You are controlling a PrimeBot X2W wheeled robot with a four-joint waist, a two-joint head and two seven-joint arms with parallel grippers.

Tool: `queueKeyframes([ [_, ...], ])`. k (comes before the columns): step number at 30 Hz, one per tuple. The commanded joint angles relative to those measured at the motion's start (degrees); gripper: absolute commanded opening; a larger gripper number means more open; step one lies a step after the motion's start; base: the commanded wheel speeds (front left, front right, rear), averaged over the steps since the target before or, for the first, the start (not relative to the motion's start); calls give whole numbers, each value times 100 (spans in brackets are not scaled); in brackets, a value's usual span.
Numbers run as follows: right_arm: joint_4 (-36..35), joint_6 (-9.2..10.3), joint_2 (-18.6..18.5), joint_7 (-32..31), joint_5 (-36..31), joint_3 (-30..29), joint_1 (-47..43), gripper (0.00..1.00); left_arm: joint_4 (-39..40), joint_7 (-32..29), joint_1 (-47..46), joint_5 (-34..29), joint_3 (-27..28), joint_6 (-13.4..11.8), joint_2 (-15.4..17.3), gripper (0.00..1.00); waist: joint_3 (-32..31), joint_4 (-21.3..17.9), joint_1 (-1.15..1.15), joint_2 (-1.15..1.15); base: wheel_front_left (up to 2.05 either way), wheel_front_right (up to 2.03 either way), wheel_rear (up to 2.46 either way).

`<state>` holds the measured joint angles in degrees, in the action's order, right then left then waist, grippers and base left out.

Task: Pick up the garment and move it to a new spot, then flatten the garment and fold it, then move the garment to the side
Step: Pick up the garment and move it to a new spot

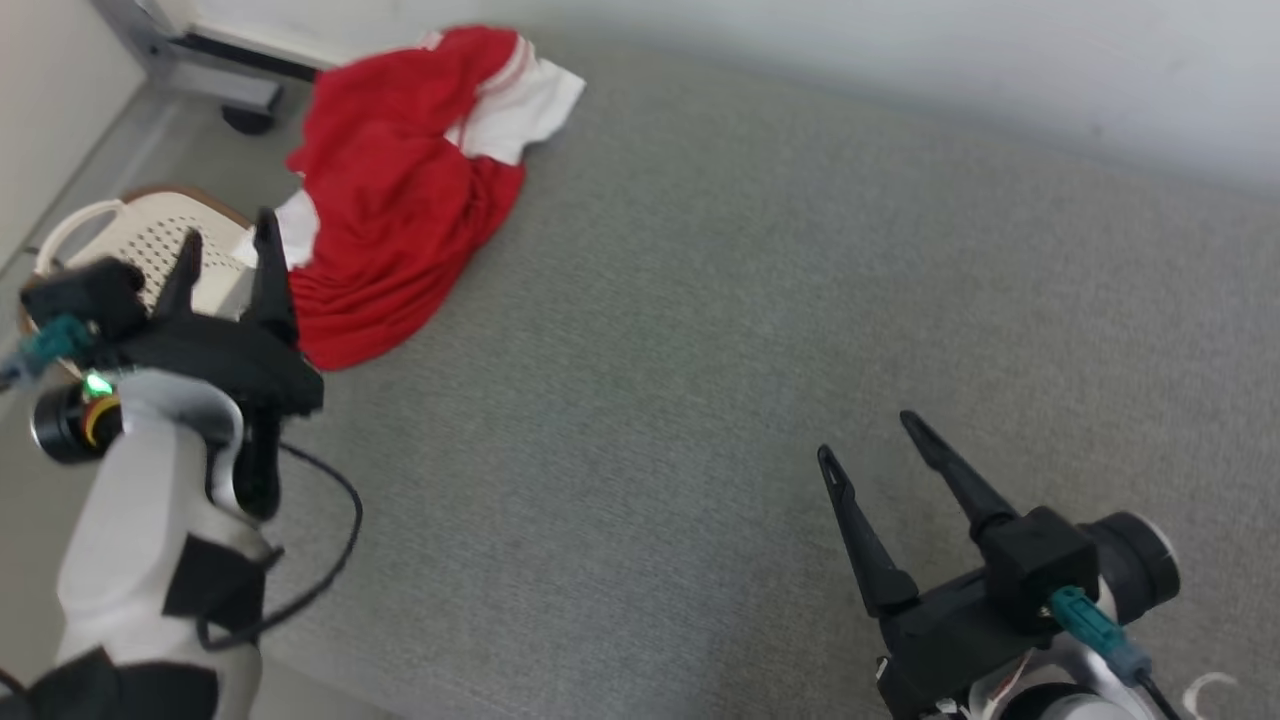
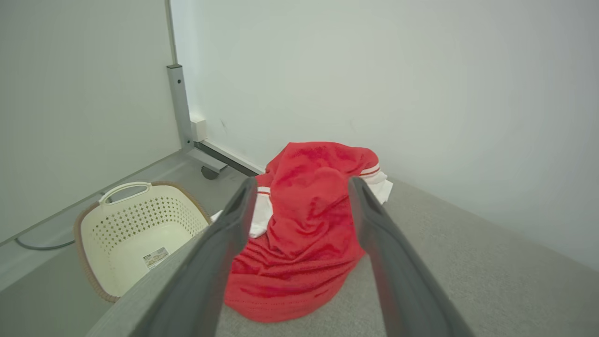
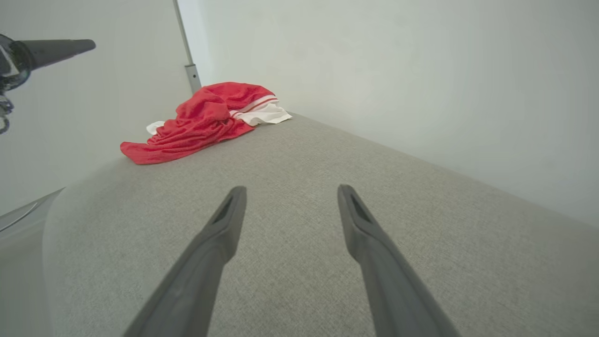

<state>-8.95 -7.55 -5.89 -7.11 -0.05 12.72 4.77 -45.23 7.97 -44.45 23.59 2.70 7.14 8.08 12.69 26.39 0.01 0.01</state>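
Observation:
The garment [image 1: 400,200] is a crumpled red piece with white, red-striped parts, heaped at the far left corner of the grey padded table [image 1: 700,400]. My left gripper [image 1: 228,235] hovers open just short of the heap's near left edge, fingers pointed at it. The left wrist view frames the garment [image 2: 304,224] between the spread fingers [image 2: 234,224], apart from them. Low on the right, my right gripper [image 1: 868,437] stands open over bare table, well away from the cloth. From the right wrist the garment [image 3: 206,121] lies far ahead to the left.
A cream perforated laundry basket [image 1: 140,235] sits on the floor left of the table, seen also as the basket [image 2: 135,229] beside the table edge. A metal frame leg with a castor [image 1: 240,110] stands behind it. White walls close the back.

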Motion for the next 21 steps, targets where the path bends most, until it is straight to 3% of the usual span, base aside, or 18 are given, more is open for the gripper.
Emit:
queueKeyframes([
  [1,-273,13,-111,-122,-25,24,1,100,-194,-24,-319,55,26,31,52,100,958,-691,-1,-1,0,0,0],
  [6,-1099,13,-351,-537,-62,-29,-164,100,-850,-201,-977,340,154,36,96,100,1513,-829,-1,-1,0,0,0],
  [10,-1562,13,-408,-713,-101,-158,-370,100,-1337,-216,-1312,562,402,-167,206,100,1760,-874,-1,-1,0,0,0],
  [21,-2061,13,-516,-888,-108,-214,-576,100,-2190,-190,-1650,829,655,-497,280,100,2019,-1036,-1,-1,0,0,0],
])
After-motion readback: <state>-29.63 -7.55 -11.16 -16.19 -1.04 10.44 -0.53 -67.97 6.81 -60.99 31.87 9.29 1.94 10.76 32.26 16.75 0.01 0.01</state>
